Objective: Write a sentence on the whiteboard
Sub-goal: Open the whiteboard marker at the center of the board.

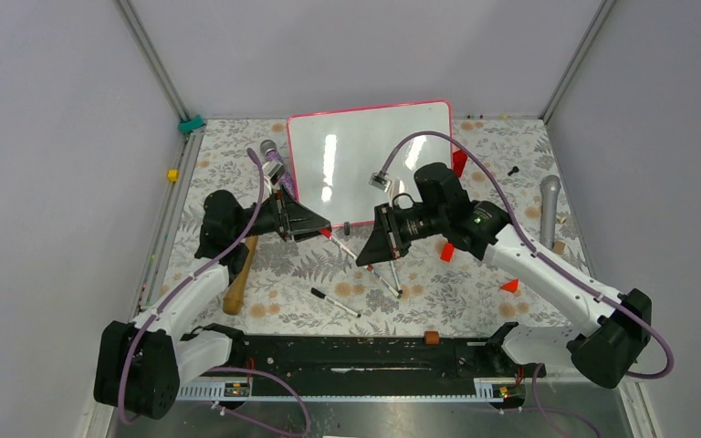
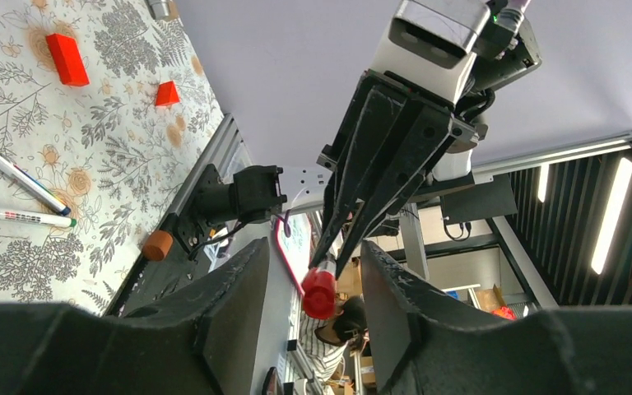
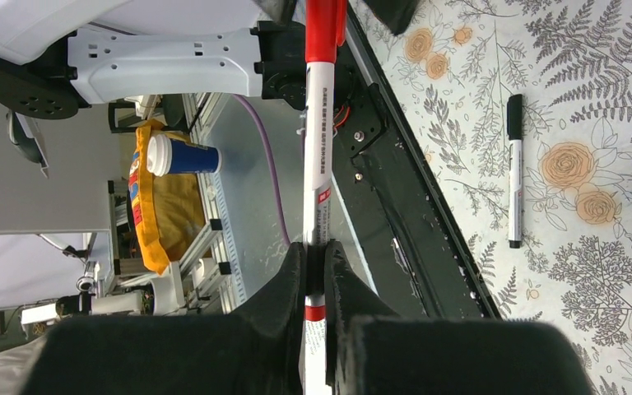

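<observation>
The whiteboard (image 1: 370, 151) lies at the back centre of the table, its white face blank apart from glare; no sentence shows on it. Over the floral cloth in front of it, my right gripper (image 1: 363, 260) (image 3: 319, 259) is shut on the white barrel of a marker (image 3: 319, 164) and points its red cap (image 1: 326, 233) leftward. My left gripper (image 1: 321, 225) (image 2: 314, 255) faces it, open. Its jaws stand on either side of the red cap (image 2: 319, 292), with a gap on each side.
Loose markers lie on the cloth near the grippers (image 1: 335, 303) (image 1: 385, 278) (image 3: 514, 169). A wooden-handled hammer (image 1: 237, 278) lies under the left arm. Small red blocks (image 1: 446, 252) (image 1: 510, 286) are on the right, and a microphone is on the left.
</observation>
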Robot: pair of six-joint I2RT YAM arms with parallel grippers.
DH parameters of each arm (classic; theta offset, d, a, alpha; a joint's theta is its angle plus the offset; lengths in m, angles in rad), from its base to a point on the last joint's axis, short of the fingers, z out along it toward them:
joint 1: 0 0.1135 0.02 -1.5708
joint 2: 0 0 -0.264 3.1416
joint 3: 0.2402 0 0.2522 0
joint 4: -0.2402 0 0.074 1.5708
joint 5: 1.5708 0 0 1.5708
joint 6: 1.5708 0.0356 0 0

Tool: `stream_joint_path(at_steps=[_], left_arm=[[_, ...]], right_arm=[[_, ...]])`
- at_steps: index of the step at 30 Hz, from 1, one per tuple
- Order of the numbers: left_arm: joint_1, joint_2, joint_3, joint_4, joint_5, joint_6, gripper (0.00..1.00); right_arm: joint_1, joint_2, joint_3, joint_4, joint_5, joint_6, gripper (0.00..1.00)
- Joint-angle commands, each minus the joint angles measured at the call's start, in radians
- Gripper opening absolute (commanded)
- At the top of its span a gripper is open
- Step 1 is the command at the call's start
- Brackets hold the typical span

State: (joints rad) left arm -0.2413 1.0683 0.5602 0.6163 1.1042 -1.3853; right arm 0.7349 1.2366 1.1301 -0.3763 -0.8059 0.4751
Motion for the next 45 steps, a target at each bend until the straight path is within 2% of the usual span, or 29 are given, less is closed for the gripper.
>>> stream_joint_path(at_steps=[1,5,11,13,16,17,19,21,24,30,32,34,38,41,45], left_arm=[[-0.005,-0.029,-0.008,0.039,0.055,0.005,0.44],[-0.006,-0.036,-0.008,0.032,0.075,0.009,0.35],[-0.007,-0.044,-0.013,-0.005,0.087,0.037,0.12],[-0.006,-0.045,-0.013,-0.017,0.09,0.048,0.0],[-0.007,-0.047,-0.011,-0.027,0.087,0.055,0.0],[-0.007,-0.049,-0.011,-0.027,0.083,0.057,0.0],[-0.007,-0.055,-0.011,-0.03,0.068,0.06,0.0],[-0.006,-0.064,-0.017,-0.029,0.032,0.055,0.0],[-0.007,-0.09,-0.049,0.044,-0.064,0.003,0.0],[-0.013,-0.154,-0.176,0.323,-0.317,-0.201,0.0],[-0.024,-0.171,-0.213,0.371,-0.408,-0.237,0.0],[-0.041,-0.183,-0.214,0.369,-0.469,-0.24,0.0],[-0.075,-0.165,-0.173,0.339,-0.51,-0.235,0.0],[-0.099,-0.13,-0.137,0.337,-0.504,-0.234,0.0],[-0.125,-0.097,-0.108,0.336,-0.501,-0.235,0.0]], right_arm=[[-0.011,0.023,0.045,0.003,-0.019,-0.009,0.0],[-0.009,0.035,0.048,0.003,-0.018,-0.01,0.0],[-0.012,0.044,0.051,0.003,-0.017,-0.014,0.0],[-0.014,0.043,0.051,0.002,-0.017,-0.013,0.0],[-0.021,0.042,0.051,0.002,-0.018,-0.014,0.0],[-0.028,0.039,0.05,0.003,-0.013,-0.013,0.09],[-0.039,0.034,0.045,0.01,-0.002,-0.005,0.46],[-0.052,0.015,0.022,0.06,0.015,0.025,0.68],[-0.063,-0.036,-0.04,0.203,0.059,0.095,0.77],[-0.063,-0.163,-0.245,0.655,0.268,0.342,0.79],[-0.06,-0.198,-0.342,0.844,0.348,0.456,0.79],[-0.056,-0.203,-0.38,0.95,0.399,0.511,0.8],[-0.029,-0.16,-0.31,0.87,0.382,0.494,0.79],[-0.01,-0.132,-0.294,0.896,0.366,0.511,0.74],[-0.003,-0.12,-0.288,0.913,0.361,0.53,0.6]])
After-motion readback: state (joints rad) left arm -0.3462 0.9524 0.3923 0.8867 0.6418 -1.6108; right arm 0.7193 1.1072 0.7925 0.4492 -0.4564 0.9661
